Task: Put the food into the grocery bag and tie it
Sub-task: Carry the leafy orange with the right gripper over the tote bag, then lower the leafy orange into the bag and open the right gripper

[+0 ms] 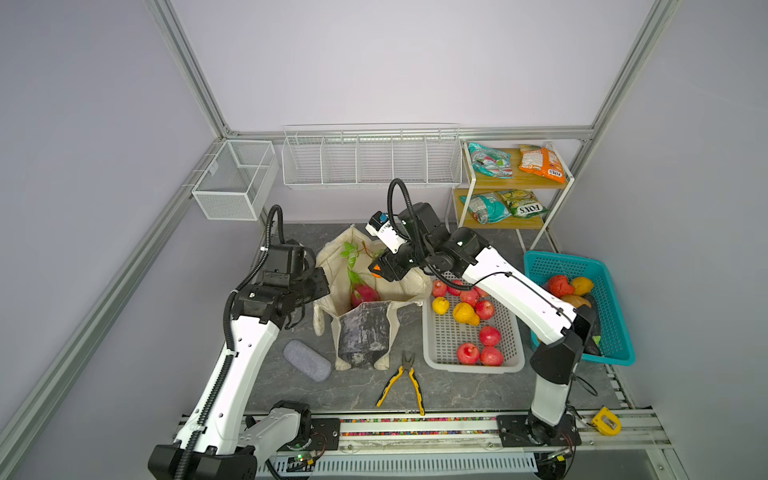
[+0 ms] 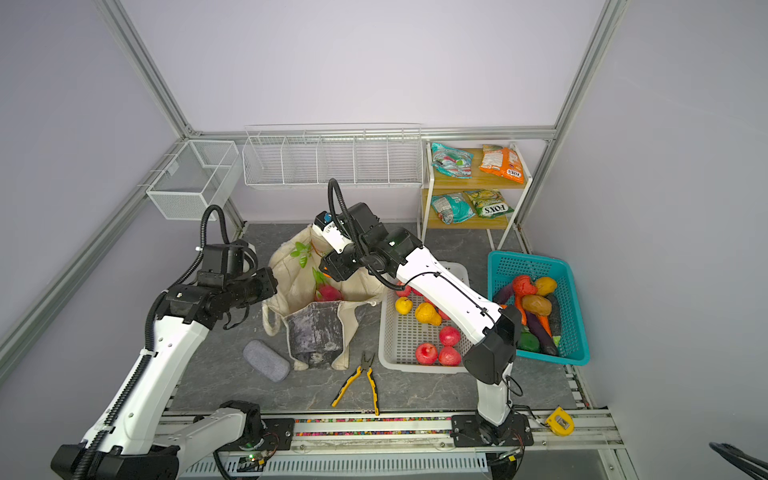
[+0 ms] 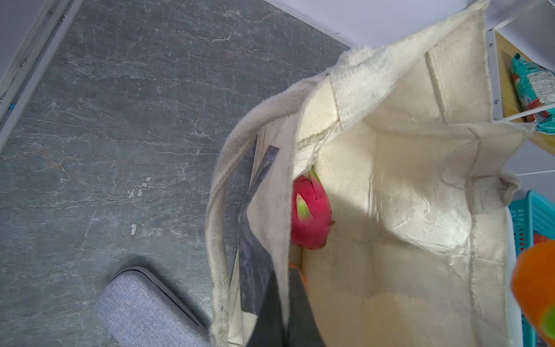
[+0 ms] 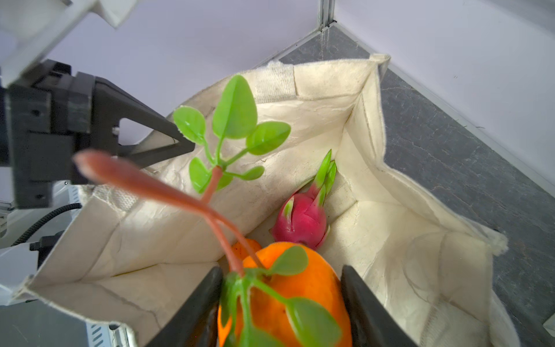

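My right pincer is clamped round an orange over the bag mouth; left pincer pinched shut on the bag rim, propping it open. Dragon fruit lies inside. Orange looks light, smooth, likely to roll: grip the body, not the leafy twig. Bag cloth floppy, take it at the rim
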You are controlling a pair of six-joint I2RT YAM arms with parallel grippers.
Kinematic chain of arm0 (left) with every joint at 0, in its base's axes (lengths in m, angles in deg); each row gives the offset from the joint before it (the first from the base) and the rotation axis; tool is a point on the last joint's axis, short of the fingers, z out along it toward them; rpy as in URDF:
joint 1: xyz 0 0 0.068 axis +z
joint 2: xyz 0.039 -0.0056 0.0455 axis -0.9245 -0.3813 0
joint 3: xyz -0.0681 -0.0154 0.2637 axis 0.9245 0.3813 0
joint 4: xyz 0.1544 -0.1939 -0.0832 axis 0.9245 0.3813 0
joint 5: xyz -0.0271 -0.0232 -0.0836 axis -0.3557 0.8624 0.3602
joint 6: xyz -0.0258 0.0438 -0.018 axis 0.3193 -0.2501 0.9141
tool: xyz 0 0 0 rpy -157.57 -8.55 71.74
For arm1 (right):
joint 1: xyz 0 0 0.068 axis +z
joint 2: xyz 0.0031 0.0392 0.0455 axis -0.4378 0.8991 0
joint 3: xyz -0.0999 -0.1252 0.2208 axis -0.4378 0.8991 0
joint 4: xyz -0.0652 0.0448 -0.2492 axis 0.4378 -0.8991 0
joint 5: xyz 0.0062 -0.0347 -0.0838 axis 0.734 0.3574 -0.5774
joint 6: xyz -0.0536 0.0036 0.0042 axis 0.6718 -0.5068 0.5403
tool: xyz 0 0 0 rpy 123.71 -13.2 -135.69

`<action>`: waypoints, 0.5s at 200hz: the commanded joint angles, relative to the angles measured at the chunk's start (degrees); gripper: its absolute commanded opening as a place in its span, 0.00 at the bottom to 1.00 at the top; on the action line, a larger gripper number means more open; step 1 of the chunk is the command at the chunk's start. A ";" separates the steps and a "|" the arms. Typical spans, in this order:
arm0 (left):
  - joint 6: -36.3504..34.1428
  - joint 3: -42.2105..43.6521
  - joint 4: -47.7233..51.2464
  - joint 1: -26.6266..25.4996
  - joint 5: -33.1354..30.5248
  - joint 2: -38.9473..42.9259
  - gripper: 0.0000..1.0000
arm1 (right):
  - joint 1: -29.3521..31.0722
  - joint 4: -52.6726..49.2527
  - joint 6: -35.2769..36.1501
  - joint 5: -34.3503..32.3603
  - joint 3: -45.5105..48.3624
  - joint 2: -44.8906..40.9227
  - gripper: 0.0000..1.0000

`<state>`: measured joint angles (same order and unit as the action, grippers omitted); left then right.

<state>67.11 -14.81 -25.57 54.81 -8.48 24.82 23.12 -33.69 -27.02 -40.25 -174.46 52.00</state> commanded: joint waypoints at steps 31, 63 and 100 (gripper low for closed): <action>-0.50 -0.47 -1.13 0.12 0.00 1.37 0.00 | 0.50 -3.17 2.74 4.02 -5.08 7.03 0.48; -0.47 -0.12 -1.13 0.12 -0.32 1.77 0.00 | 1.23 -4.93 2.97 5.13 -7.81 11.68 0.48; -0.40 -0.11 -1.20 0.12 -0.43 1.81 0.00 | 1.90 -6.39 3.17 4.89 -9.21 16.20 0.48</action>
<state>67.13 -14.79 -25.57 54.81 -8.48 25.54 24.36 -38.06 -25.36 -36.54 -182.49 65.96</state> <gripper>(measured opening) 0.048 0.589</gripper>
